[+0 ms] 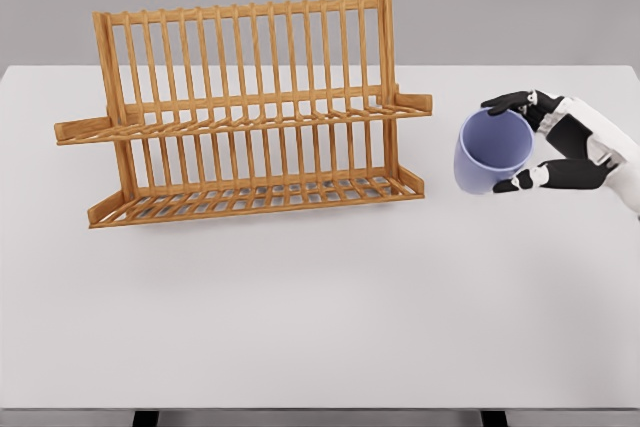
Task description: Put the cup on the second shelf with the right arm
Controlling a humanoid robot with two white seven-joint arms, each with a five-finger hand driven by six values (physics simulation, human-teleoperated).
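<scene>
One cup is gripped upright in the right hand, mouth facing up, with the rack well off to the hand's left. Looks like the carry step; next it'd need to be lifted over to the upper shelf.

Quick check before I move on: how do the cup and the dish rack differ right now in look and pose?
The cup is solid lavender-blue; the dish rack is open orange-brown wooden slats. The cup is roughly upright, mouth facing up, gripped by the right robot hand; the dish rack stands upright on the white table, untouched. The cup is far smaller and sits right of the dish rack, apart from it. Both are over the table.
</scene>
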